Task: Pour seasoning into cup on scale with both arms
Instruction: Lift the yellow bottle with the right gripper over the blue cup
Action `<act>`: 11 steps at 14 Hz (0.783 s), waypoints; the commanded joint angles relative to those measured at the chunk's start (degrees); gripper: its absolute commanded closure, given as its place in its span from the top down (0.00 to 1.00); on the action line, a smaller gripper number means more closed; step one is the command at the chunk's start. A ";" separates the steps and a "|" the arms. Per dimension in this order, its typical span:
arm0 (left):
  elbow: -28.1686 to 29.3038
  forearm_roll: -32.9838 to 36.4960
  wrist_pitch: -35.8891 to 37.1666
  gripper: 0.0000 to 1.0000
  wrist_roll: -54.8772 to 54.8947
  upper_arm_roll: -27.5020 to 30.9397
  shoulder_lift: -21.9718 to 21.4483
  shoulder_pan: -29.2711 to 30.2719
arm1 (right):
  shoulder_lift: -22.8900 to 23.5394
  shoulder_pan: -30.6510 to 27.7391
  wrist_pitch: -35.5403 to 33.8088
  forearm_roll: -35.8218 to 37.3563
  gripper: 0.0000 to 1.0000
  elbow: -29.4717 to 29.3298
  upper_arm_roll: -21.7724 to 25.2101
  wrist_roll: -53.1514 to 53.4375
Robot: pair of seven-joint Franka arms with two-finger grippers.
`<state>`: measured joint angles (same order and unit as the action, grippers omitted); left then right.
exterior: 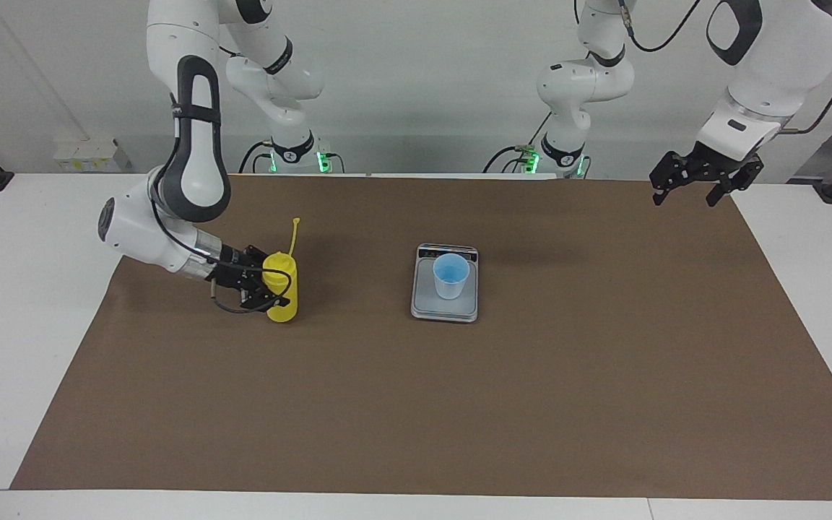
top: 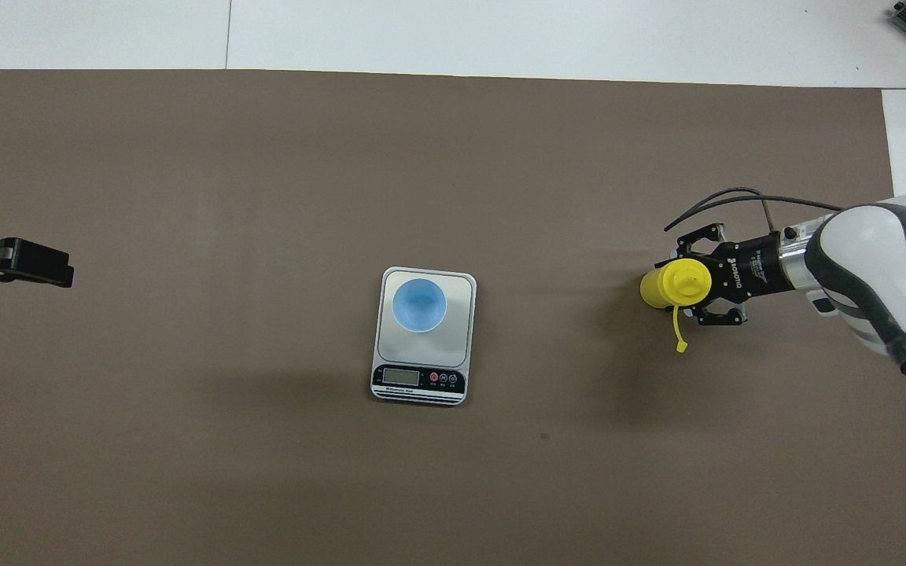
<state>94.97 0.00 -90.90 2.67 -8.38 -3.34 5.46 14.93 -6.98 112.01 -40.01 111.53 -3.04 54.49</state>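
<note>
The right hand [exterior: 275, 289] appears clamped around the seasoning [exterior: 283, 292], at the scale's [exterior: 445, 307] 3 o'clock; it should lift vertically. The left hand [exterior: 698, 184] waits spread.

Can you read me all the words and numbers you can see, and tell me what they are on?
"ROBOTIQ": white letters on the right tool, seen sideways from overhead, by the yellow bottle.
Scale: the display shows no digits; the button marks and print below are too small to read.
Cup: no writing.
</note>
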 commanded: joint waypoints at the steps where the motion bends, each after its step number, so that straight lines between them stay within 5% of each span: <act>1: 1.44 0.70 -1.21 1.00 -0.21 -0.15 -1.58 -0.10 | -1.92 3.28 2.49 4.30 0.00 -2.45 -0.03 9.46; 11: 1.62 0.70 -0.77 1.00 -0.73 -0.06 -1.76 0.60 | -0.26 21.56 12.00 33.47 0.00 -9.48 0.05 38.30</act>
<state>95.00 0.00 -91.00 2.46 -8.14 -3.60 5.52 13.42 12.94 123.59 -11.15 105.18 -3.22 89.41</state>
